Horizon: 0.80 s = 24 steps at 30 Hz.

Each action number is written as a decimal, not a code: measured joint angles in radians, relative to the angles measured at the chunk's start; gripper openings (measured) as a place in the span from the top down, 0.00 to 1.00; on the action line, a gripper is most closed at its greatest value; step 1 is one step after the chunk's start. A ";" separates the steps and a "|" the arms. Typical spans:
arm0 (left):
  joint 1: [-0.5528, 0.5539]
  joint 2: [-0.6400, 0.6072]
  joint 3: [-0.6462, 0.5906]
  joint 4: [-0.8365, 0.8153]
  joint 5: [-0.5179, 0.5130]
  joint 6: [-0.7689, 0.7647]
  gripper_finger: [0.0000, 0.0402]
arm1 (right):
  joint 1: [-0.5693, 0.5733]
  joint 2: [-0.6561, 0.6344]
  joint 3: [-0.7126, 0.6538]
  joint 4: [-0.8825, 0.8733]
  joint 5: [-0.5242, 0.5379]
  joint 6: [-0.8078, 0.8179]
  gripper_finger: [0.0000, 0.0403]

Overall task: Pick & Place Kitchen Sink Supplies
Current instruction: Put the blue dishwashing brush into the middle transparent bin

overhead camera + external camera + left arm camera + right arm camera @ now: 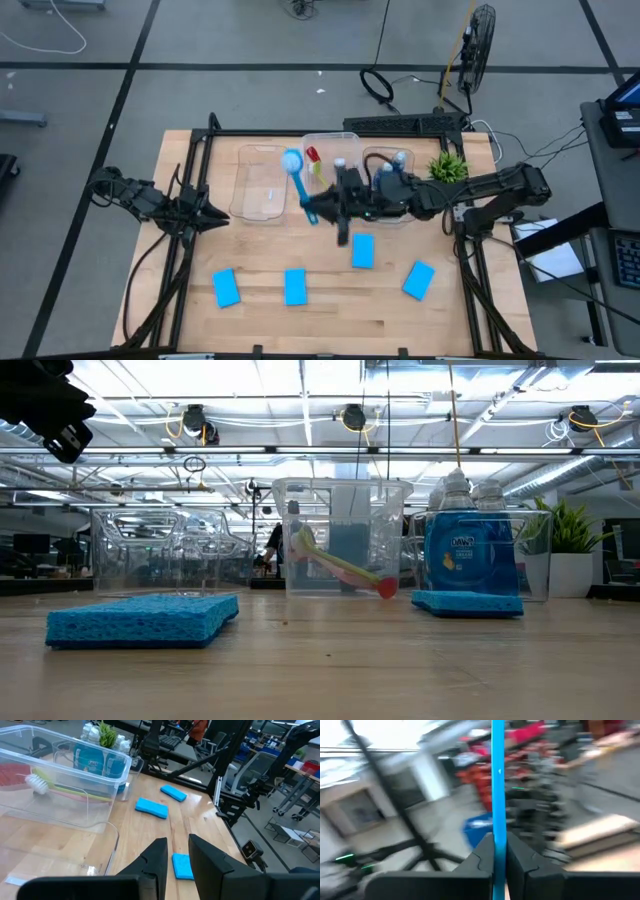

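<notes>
I am pinching the handle of the blue dish brush [498, 780] in my right gripper [318, 212], jaws pressed tight on the thin blue shaft. I am holding it above the middle of the table [330, 320], just in front of the clear tubs; its pale round head [292, 160] is hanging over the left tub [258, 185], near that tub's far right corner.

My left gripper [176, 851] is waiting at the table's left edge, jaws standing a little apart and gripping nothing, pointing toward the tubs.

The middle tub [345, 535] is holding the other brushes: a red one [312, 154] is showing at its far side, and a yellow-green handle [335, 565] is leaning across it. The right tub [392, 190] is holding the blue bottles [470, 550] with pale caps, and the green potted plant [447, 166] is standing just beside it toward the table's right edge.

Four blue sponges are lying flat along the near half of the table, well apart from one another: one near the left [227, 287], one near the middle [294, 286], one just in front of my right gripper [362, 250], and one tilted toward the right [418, 280].
</notes>
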 joint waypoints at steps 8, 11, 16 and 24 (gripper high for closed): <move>0.000 0.000 0.000 0.001 0.000 -0.003 0.80 | -0.059 0.000 0.000 -0.126 0.226 0.102 0.97; 0.000 0.000 0.000 0.002 0.000 -0.005 0.80 | -0.087 0.000 0.000 -0.156 0.287 0.129 0.97; 0.000 0.000 0.000 0.003 -0.015 -0.008 0.80 | -0.153 0.000 0.000 -0.225 0.315 0.169 0.98; 0.000 0.000 0.000 0.003 -0.044 -0.004 0.80 | -0.261 0.014 0.000 -0.432 0.312 0.304 0.98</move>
